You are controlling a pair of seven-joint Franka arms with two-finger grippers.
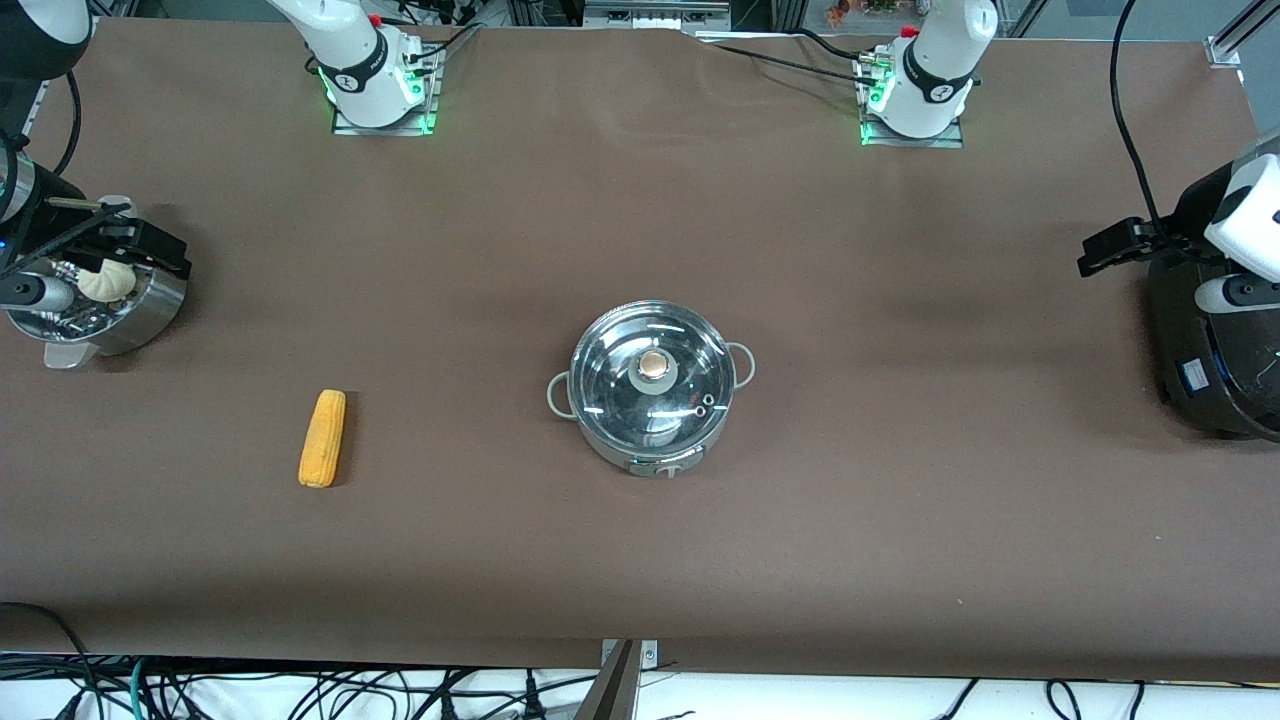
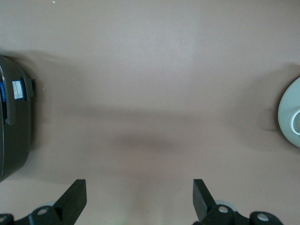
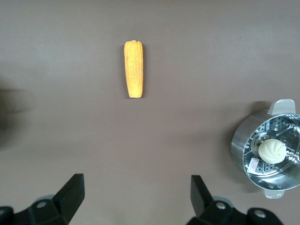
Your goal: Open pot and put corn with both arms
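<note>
The shiny steel pot [image 1: 650,400] stands mid-table with its glass lid on and the tan knob [image 1: 652,367] on top. An edge of the pot shows in the left wrist view [image 2: 287,115]. The yellow-orange corn [image 1: 322,438] lies flat on the table toward the right arm's end, apart from the pot; it also shows in the right wrist view [image 3: 133,69]. My right gripper [image 1: 150,248] [image 3: 137,194] is open and empty, up beside the steamer pot. My left gripper [image 1: 1112,248] [image 2: 139,197] is open and empty, up beside the rice cooker.
A steel steamer pot [image 1: 140,310] [image 3: 243,154] with a white bun [image 1: 107,280] [image 3: 272,151] stands at the right arm's end. A large black rice cooker [image 1: 1215,350] [image 2: 14,117] stands at the left arm's end. The brown table [image 1: 640,560] runs between them.
</note>
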